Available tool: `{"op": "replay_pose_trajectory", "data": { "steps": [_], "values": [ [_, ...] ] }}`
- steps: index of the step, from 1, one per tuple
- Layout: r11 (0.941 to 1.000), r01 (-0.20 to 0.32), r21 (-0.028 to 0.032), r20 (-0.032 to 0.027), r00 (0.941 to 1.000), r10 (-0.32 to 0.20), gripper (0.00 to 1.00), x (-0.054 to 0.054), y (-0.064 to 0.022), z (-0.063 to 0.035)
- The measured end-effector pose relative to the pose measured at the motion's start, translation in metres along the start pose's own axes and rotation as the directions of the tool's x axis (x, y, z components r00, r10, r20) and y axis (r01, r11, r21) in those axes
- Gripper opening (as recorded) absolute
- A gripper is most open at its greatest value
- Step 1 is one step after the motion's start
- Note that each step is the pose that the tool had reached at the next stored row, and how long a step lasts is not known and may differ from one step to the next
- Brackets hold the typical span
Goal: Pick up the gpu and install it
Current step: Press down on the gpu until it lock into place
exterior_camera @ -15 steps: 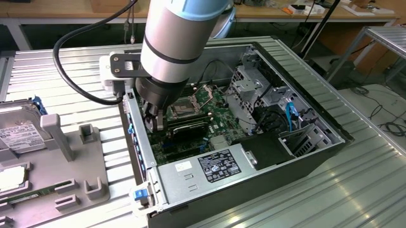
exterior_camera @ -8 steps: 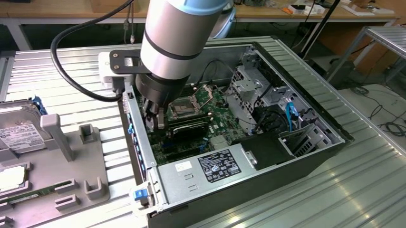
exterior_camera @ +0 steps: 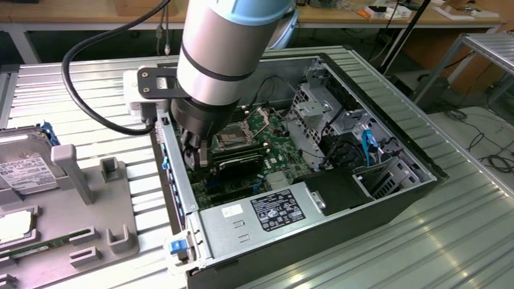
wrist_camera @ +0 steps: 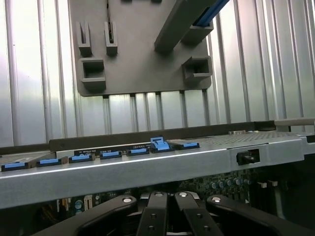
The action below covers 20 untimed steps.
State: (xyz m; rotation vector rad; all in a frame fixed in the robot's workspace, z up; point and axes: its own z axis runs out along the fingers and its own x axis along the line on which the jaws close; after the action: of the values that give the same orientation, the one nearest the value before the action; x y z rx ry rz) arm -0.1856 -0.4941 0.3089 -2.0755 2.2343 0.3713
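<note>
A thick silver-grey cylindrical arm [exterior_camera: 213,54] is seen, capped with a pale blue joint cover and ringed by a black band. A black bracket with screws and a white box are mounted beside it — a thick black cable [exterior_camera: 80,84] is looped away. The gripper [wrist_camera: 170,216] is black, its linkages dotted with silvery pins.

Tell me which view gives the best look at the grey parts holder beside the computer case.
The exterior view: the grey parts holder lies at that view's left beside the open computer case, its upright posts and slots plainly seen. The wrist view catches one end of it beyond the case's edge.
</note>
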Motion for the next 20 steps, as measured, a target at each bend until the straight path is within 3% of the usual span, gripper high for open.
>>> {"op": "replay_pose_trajectory", "data": {
  "steps": [4,7,8,15,18,20],
  "values": [
    [1.0,0.002,0.0086,0.001,1.0,-0.002,0.11,0.0025,0.0007,0.0029],
    [0.9998,0.005,0.0205,0.0031,1.0,-0.005,0.11,0.0049,0.0023,0.0049],
    [0.9998,0.005,0.0216,0.0044,1.0,-0.005,0.11,0.0053,0.0024,0.0051],
    [0.9998,0.005,0.0193,0.0086,0.9999,-0.005,0.11,0.0079,0.0021,0.0027],
    [0.9998,0.006,0.0185,0.0162,0.9999,-0.006,0.11,0.0087,0.0008,0.0022],
    [0.9998,0.006,0.0181,0.0193,0.9998,-0.006,0.11,0.0078,-0.0066,0.0014]
  ]
}}
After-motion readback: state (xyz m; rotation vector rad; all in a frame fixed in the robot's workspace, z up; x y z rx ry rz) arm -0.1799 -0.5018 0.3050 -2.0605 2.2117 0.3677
